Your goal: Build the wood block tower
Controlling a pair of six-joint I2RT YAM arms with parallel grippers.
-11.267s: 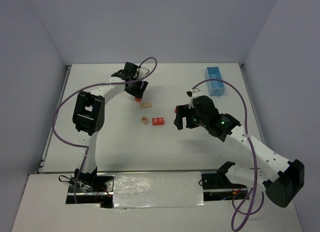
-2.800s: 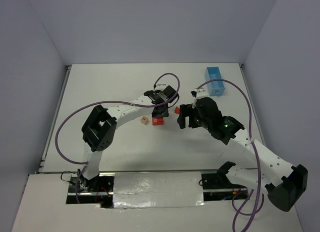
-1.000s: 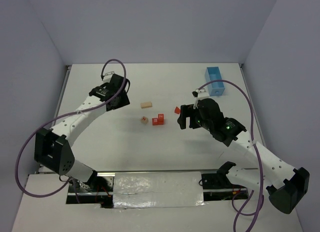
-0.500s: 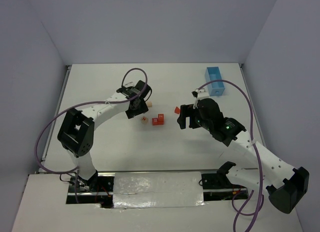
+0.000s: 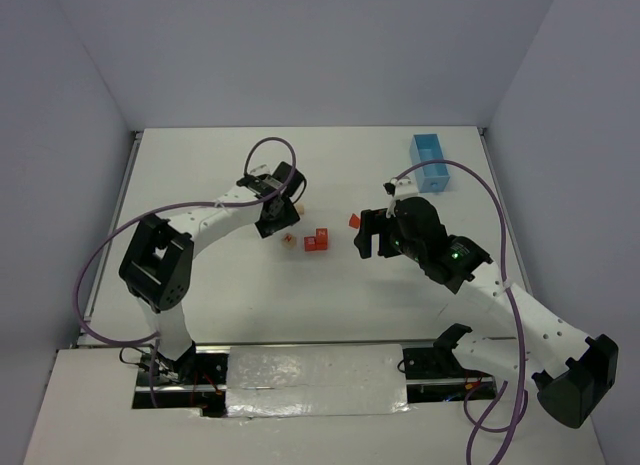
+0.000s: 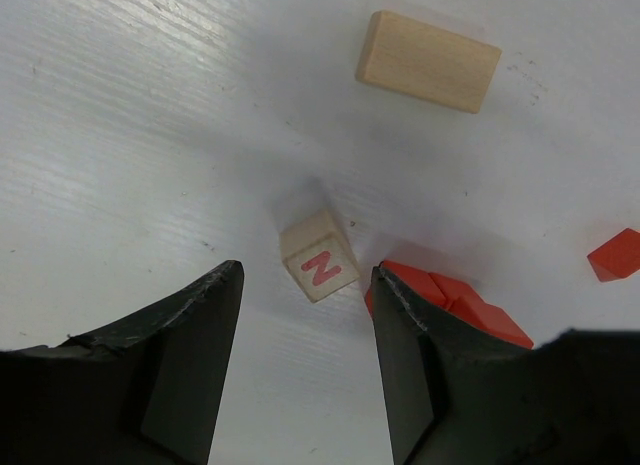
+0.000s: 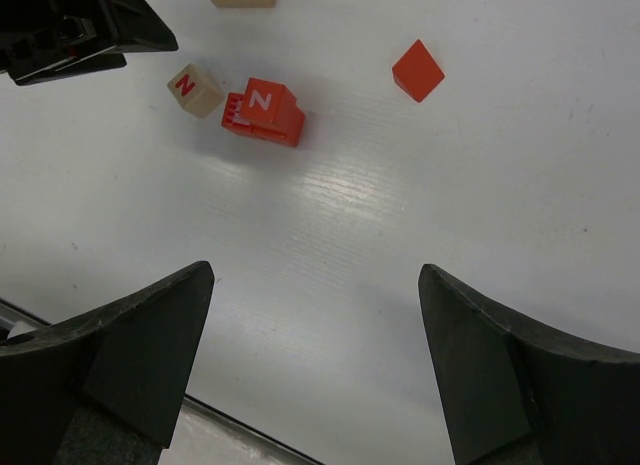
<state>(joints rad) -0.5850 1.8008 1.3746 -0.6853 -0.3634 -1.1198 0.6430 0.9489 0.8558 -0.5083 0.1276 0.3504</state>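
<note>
While your left gripper (image 6: pixel 306 285) stands wide over the tan N cube (image 6: pixel 318 255), square both fingers to its tilted faces before closing; the red stack (image 6: pixel 450 300) sits just beside, the long tan block (image 6: pixel 428 61) beyond.

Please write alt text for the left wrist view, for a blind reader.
The open left hand hangs above a tan cube marked N on a white table. Red blocks lie beside it, a tan bar beyond.
</note>
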